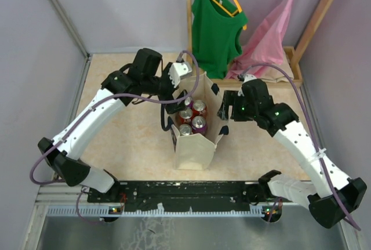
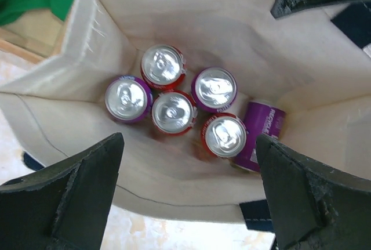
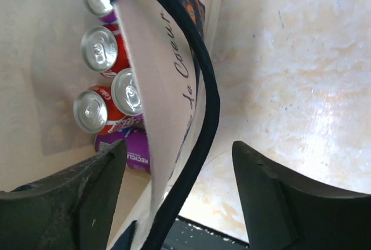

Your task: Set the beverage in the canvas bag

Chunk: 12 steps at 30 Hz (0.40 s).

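The beige canvas bag point(image 1: 194, 145) stands upright mid-table, its mouth open. Inside it are several beverage cans point(image 1: 192, 116), red and purple. Most stand upright point(image 2: 172, 111); one purple can point(image 2: 264, 135) lies on its side against the wall. My left gripper point(image 2: 188, 195) hovers open over the bag's far-left rim point(image 1: 172, 94), holding nothing. My right gripper point(image 3: 179, 189) is open at the bag's right rim point(image 1: 224, 111). The bag's wall point(image 3: 159, 82) and a navy strap point(image 3: 203, 116) pass between its fingers, not pinched.
A green tank top point(image 1: 215, 24) and a pink garment point(image 1: 269, 35) hang on a wooden rack point(image 1: 316, 18) at the back right, just behind the bag. Grey walls close off the left and right sides. A black rail point(image 1: 185, 191) runs along the near edge.
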{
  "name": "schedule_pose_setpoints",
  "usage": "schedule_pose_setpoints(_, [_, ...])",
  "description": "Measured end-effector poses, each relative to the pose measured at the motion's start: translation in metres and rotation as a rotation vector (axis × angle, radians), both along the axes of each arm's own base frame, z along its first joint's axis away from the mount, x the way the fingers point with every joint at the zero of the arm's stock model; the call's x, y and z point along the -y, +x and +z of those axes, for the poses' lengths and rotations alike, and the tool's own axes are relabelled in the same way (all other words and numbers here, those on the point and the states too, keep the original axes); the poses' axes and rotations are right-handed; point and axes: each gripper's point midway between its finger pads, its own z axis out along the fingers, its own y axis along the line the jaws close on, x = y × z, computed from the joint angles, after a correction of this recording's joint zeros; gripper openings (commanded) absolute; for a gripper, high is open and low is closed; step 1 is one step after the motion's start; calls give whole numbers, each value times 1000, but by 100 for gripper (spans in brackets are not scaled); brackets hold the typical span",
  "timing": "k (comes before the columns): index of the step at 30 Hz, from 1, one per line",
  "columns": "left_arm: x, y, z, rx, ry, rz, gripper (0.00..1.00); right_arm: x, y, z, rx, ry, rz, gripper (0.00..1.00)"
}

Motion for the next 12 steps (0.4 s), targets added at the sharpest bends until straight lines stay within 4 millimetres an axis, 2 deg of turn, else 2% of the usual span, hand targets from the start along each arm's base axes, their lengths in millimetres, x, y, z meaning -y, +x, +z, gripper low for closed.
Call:
schedule_pose_setpoints(1, [-2,-6,-6,-24,11,-8,100,-1,2,5,17,4,2,94])
schedule_pose_setpoints(2, [-3,-7,-8,-29,13,-11,100,-2,5,10,34,10,3,98])
schedule_pose_setpoints(7, [-12,-28,-18,-76,22,-38,100,-6,17,41,129,42,9,99])
schedule_pose_setpoints(12, [-22,-44,-15,-71,17,-61,100,-4,15,54,174,62,6,99])
